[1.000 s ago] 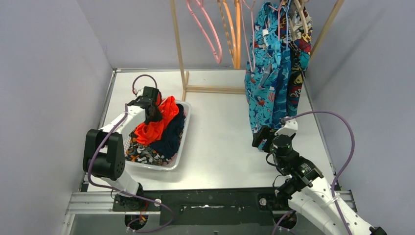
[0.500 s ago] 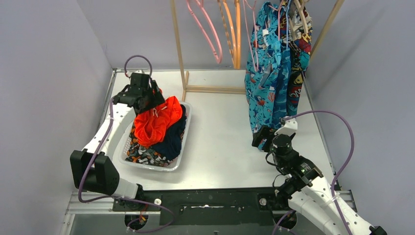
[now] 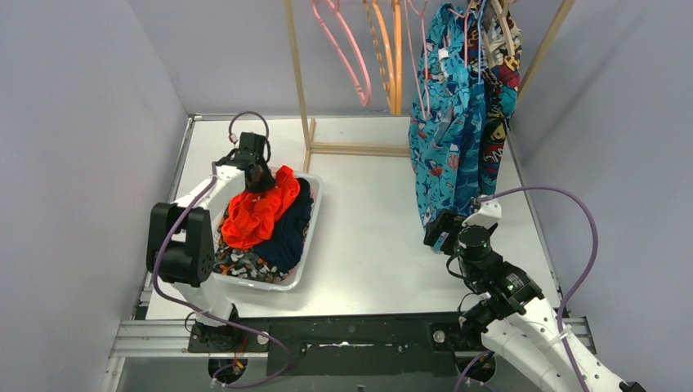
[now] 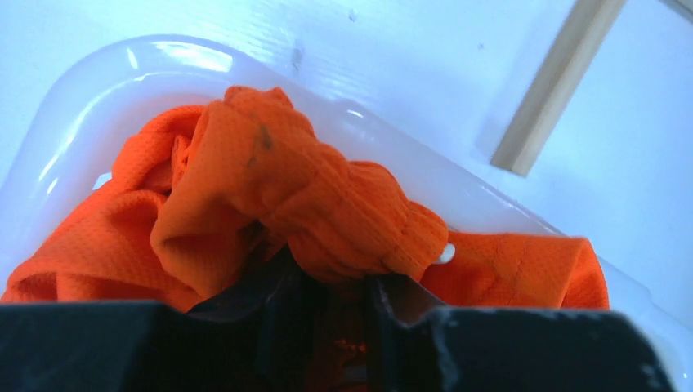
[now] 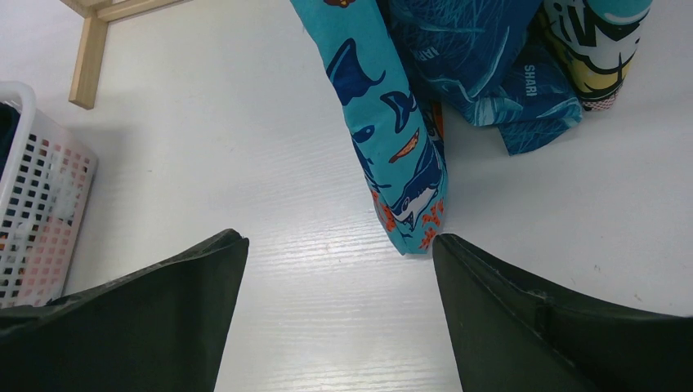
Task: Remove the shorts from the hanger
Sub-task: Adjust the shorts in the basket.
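Note:
The orange-red shorts [image 3: 257,214] lie on top of the heap in the white basket [image 3: 304,249]. My left gripper [image 3: 260,173] is at the basket's far end, shut on a bunched fold of the orange-red shorts [image 4: 327,204]; the left wrist view shows that fold between my gripper's [image 4: 331,282] narrow jaws. Teal-blue patterned shorts [image 3: 445,147] and comic print shorts [image 3: 500,114] hang from the rack at the back right. My right gripper [image 3: 441,229] is open and empty, just in front of the teal hem [image 5: 400,155], well above the table.
Navy shorts [image 3: 286,233] and black printed shorts [image 3: 241,263] lie under the orange pair. Bare pink [image 3: 347,49] and orange [image 3: 384,41] hangers hang on the wooden rack [image 3: 298,73]. The rack's foot [image 5: 86,65] and the basket's wall [image 5: 41,204] show in the right wrist view.
My left arm swung out to the back left, then came back in over the basket's far end, with the orange shorts shifting under it. My right gripper has hardly moved.

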